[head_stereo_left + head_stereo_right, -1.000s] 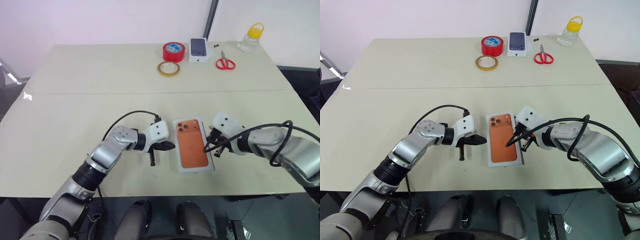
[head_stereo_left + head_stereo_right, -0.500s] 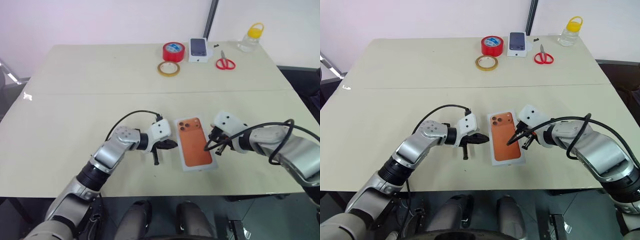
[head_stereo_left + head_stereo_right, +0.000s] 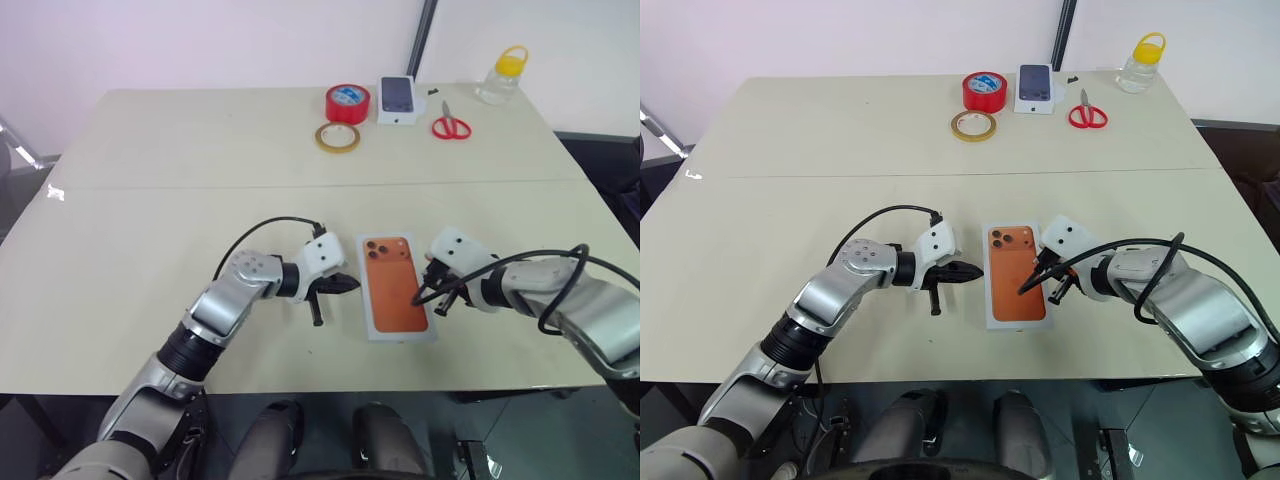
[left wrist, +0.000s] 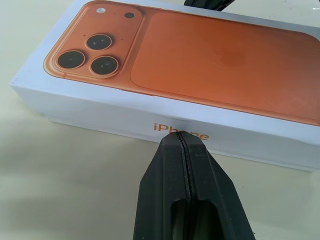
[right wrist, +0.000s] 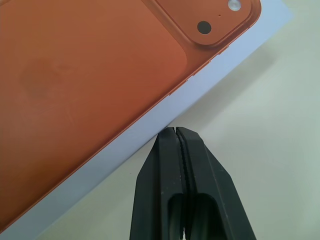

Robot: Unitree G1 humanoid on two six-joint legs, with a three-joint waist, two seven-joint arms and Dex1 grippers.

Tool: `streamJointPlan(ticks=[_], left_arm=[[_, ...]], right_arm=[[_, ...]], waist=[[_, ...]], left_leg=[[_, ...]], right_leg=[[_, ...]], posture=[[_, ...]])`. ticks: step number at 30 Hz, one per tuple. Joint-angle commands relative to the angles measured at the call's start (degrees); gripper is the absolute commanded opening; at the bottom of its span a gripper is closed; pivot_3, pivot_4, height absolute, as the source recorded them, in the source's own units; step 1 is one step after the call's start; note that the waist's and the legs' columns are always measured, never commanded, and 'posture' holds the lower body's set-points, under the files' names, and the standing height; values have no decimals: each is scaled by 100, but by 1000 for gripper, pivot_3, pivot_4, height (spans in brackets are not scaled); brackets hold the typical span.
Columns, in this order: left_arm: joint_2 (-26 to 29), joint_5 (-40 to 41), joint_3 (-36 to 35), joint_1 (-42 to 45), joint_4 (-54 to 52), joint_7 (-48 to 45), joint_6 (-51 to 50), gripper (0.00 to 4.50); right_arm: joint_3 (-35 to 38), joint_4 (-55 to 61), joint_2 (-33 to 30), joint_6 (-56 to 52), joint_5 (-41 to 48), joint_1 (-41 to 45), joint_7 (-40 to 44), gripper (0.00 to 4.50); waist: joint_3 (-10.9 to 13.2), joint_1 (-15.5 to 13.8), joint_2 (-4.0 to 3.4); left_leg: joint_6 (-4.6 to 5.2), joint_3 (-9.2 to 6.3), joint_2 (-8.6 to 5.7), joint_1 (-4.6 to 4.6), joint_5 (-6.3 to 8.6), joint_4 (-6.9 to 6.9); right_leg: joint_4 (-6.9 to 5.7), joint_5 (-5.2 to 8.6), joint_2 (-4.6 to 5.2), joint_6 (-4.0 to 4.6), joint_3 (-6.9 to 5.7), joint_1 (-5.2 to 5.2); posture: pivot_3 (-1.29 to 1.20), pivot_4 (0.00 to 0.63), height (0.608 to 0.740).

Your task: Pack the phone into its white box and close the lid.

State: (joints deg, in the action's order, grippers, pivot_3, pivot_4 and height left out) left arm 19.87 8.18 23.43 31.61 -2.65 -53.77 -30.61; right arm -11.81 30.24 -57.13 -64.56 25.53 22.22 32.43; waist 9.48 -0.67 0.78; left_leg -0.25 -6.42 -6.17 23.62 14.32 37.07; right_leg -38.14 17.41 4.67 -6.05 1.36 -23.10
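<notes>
On matte beige table (image 3: pixel 150 220): closed rectangular white box (image 3: pixel 397 290), glossy orange print.

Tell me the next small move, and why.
Probably lift the shut left gripper onto the lid and press down. The lid is on, yet a thin strip of the white box shows under its edge, so it may not be fully seated.

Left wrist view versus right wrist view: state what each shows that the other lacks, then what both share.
Left wrist: orange iPhone lettering on the side of the white box, plus three dark lenses printed on top. Right wrist: the right gripper, shut, at the box's long edge. Both: the box's orange phone-print top and the beige table.
</notes>
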Motion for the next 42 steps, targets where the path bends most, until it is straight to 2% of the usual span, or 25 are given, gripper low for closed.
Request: streamJointPlan(ticks=[1,9,13,21,24,27,33,38,42], left_arm=[[-56,97,-42,88,-242,-46,81,0],[-33,43,-49,30,-142,20,83,0],[81,38,-117,-16,-38,-2,105,0],[515,261,-652,25,196,-157,146,0],[482,512,-997,112,267,-148,89,0],[219,647,-1129,337,287,33,-13,0],[-335,270,-653,761,677,218,175,0],[-355,-357,211,850,1193,-14,511,0],[-358,-500,386,802,1302,-112,551,0]], right_arm=[[117,244,116,54,4,16,96,38],[144,203,145,52,-106,0,124,38],[294,98,-31,151,-205,-57,251,38],[1170,8,-510,739,-167,-541,875,38],[1436,80,-581,985,-130,-763,1113,38],[1799,495,-525,1139,237,-1064,1516,38],[1731,1067,-306,960,617,-1432,1540,38],[1237,1135,-144,721,390,-1789,1092,38],[1103,1102,-147,686,282,-1942,912,38]], waist=[[0,1,0],[0,5,0],[0,-2,0],[0,-4,0],[0,-6,0],[1,-14,1],[0,-7,4],[-1,0,4],[-6,-13,8]], left_leg=[[0,0,0,0,0,0],[-3,0,0,0,-2,0],[-3,0,0,0,-1,0],[-2,0,1,0,-1,0],[-2,0,0,0,-1,1],[2,0,0,0,1,1],[7,0,0,-2,4,8],[0,0,1,-6,0,4],[0,-1,0,-15,0,6]], right_leg=[[0,0,0,0,0,0],[0,0,0,0,0,0],[0,0,0,0,0,0],[-1,0,-1,0,0,0],[0,0,0,0,-1,1],[0,0,0,0,-1,2],[1,-1,0,-3,-4,9],[-1,-1,-2,-3,-3,10],[4,-1,0,-3,-3,25]], posture=[[0,150,740],[0,150,740],[0,150,740],[0,150,740],[0,150,740],[0,150,740],[0,150,740],[0,150,740],[0,150,740]])
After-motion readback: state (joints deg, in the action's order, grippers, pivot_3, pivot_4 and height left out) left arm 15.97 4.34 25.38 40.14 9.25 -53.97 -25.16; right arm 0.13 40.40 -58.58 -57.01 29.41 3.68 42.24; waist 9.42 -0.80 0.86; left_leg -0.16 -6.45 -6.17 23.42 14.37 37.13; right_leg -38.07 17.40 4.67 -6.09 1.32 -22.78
